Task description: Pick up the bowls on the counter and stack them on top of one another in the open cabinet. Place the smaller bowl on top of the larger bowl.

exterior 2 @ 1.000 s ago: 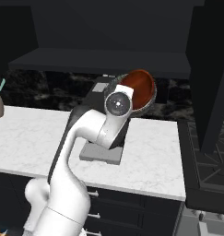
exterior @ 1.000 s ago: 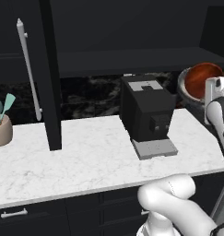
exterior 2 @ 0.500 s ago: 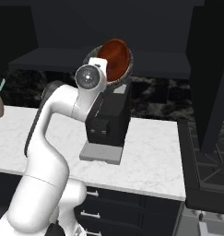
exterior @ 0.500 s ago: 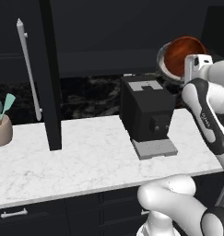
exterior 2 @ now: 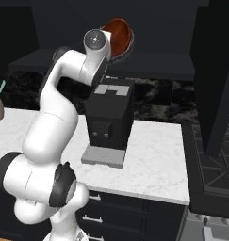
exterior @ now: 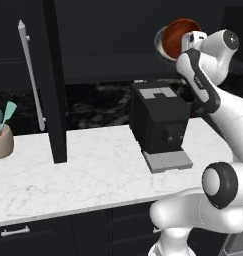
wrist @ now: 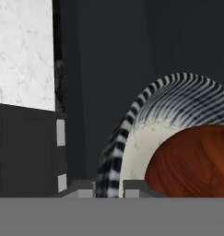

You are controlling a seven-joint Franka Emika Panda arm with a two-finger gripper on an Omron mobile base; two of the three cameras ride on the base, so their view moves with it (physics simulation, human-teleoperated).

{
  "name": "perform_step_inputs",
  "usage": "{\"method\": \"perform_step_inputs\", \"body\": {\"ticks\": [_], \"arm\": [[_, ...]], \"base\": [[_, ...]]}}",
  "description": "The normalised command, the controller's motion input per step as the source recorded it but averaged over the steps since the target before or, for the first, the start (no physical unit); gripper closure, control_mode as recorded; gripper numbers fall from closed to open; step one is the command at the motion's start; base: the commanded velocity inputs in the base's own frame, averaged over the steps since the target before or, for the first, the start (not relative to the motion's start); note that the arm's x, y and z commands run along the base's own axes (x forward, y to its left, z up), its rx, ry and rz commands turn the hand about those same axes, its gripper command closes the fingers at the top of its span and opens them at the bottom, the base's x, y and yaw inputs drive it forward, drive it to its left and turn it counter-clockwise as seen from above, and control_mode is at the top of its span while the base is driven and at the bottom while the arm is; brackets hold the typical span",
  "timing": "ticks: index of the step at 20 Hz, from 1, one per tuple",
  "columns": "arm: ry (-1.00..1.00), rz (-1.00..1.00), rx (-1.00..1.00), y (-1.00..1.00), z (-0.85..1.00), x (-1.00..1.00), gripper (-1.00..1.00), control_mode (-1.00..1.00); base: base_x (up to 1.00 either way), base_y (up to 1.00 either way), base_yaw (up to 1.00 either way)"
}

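Dark cabinet (exterior: 118,30) interior ahead, bowl aloft.
Gripper (wrist: 109,186) pinches the glossy smaller bowl (exterior: 179,36) by its rim; rigid, slippery, probably breakable.

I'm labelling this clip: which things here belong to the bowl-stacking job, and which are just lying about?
Job in hand: reddish-brown bowl held in the gripper; counter; open cabinet.
Lying about: coffee machine; utensil pot; stove.

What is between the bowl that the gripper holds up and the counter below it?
The black coffee machine stands on the counter, roughly beneath the held bowl; both base views show this.
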Motion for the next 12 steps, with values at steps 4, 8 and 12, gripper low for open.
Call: {"method": "perform_step_inputs", "body": {"ticks": [4,8,12], "arm": [[0.07,-0.02,0.00,0.00,-0.33,1.00,1.00,-1.00],[0.00,0.00,0.00,0.00,-0.50,1.00,1.00,-1.00],[0.00,-0.02,-0.03,0.00,-0.37,0.99,-1.00,-1.00]], "base": [[0.00,0.00,0.00],[0.00,0.00,0.00],[0.00,0.00,0.00]]}}
